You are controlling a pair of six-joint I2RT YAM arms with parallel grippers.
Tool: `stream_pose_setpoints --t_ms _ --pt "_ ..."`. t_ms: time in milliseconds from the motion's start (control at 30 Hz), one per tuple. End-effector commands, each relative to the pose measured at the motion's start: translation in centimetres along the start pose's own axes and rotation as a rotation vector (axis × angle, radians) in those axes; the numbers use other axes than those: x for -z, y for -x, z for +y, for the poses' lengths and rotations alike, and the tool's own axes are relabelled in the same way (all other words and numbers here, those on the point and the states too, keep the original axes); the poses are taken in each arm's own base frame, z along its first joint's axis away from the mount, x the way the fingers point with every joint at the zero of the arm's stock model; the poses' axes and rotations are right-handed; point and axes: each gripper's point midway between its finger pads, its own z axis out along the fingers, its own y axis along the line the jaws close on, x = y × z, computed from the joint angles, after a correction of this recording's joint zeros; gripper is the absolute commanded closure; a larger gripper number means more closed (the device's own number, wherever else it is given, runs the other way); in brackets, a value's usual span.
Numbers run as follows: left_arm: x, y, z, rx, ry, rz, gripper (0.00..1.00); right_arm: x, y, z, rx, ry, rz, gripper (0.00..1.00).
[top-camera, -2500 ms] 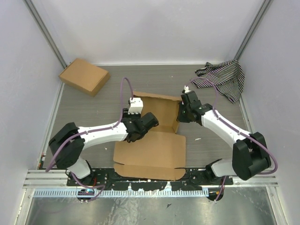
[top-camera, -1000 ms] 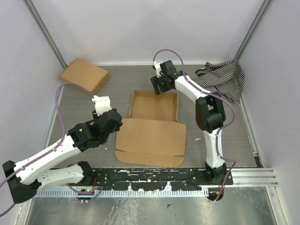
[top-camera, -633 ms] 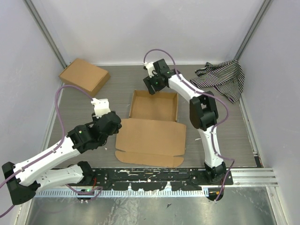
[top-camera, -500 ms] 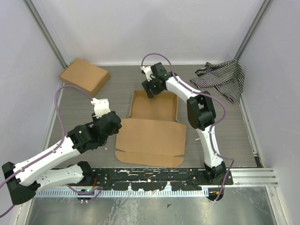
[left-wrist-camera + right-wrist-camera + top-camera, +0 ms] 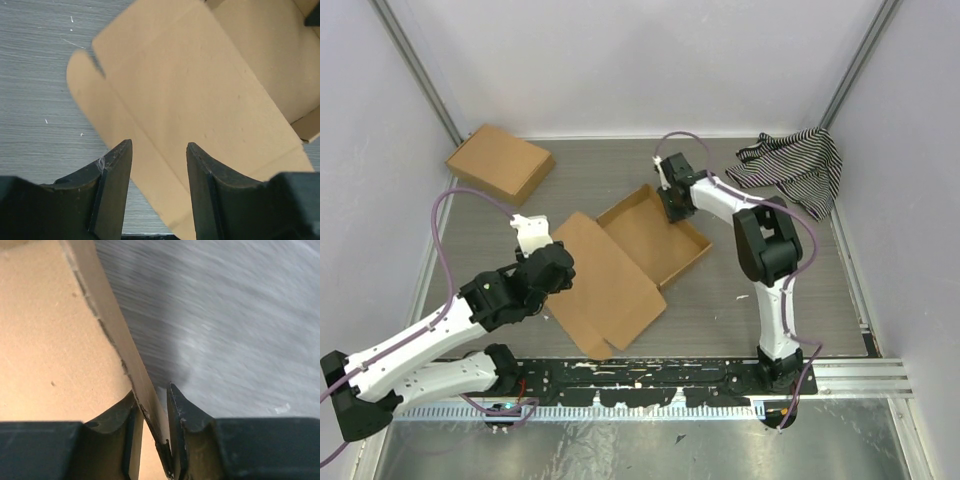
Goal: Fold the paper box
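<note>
The paper box (image 5: 620,270) is set at the middle of the desk (image 5: 570,180), its tray walls raised and its lid panel left flat, not yet closed. Its far wall is loosely straddled by the right end effector (image 5: 152,399); the left end effector (image 5: 159,145) is held apart above its lid.

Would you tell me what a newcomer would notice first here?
The half-folded paper box lies askew mid-table, its far wall loosely straddled by the right gripper. The left gripper hovers open over its flat lid. A striped cloth lies in the far right corner.
</note>
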Motion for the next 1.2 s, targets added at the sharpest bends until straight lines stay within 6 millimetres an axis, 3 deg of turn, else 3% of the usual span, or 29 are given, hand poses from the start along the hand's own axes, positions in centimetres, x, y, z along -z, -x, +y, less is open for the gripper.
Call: stream_pose_setpoints --t_ms 0,100,200,433,567,633,800,933,1067,1167 --pt "0.2 -0.1 -0.1 0.045 -0.023 -0.004 0.46 3.6 -2.4 -5.7 -0.224 -0.216 0.009 0.73" --pt "0.2 -0.2 -0.3 0.05 -0.035 -0.003 0.46 5.1 -6.5 -7.5 -0.332 -0.287 0.066 0.76" --pt "0.0 -0.4 -0.7 0.055 -0.051 0.006 0.47 6.2 -10.9 -6.4 -0.411 -0.25 0.115 0.73" --pt "-0.6 -1.2 -2.0 0.059 -0.086 0.033 0.48 10.5 -14.6 4.2 -0.53 0.198 0.045 0.57" --pt "-0.9 -1.7 -2.5 0.059 -0.1 0.048 0.49 13.7 -16.5 9.9 -0.481 0.251 0.022 0.39" --pt "-1.0 -1.9 -2.6 0.058 -0.106 0.055 0.49 15.3 -17.4 12.6 -0.444 0.294 0.01 0.37" --pt "-0.9 -2.3 -2.0 0.055 -0.099 0.057 0.49 19.2 -18.6 15.0 -0.399 0.351 -0.015 0.34" --pt "-0.6 -2.2 -1.1 0.064 -0.083 0.042 0.49 21.6 -17.5 12.0 -0.34 0.215 -0.086 0.3" --pt "-0.5 -2.7 -0.9 0.089 -0.091 0.043 0.48 23.3 -11.9 5.8 -0.264 -0.108 -0.283 0.17" --pt "-0.6 -3.4 -0.8 0.101 -0.094 0.066 0.47 22.1 -7.3 3.4 -0.211 -0.196 -0.302 0.16"
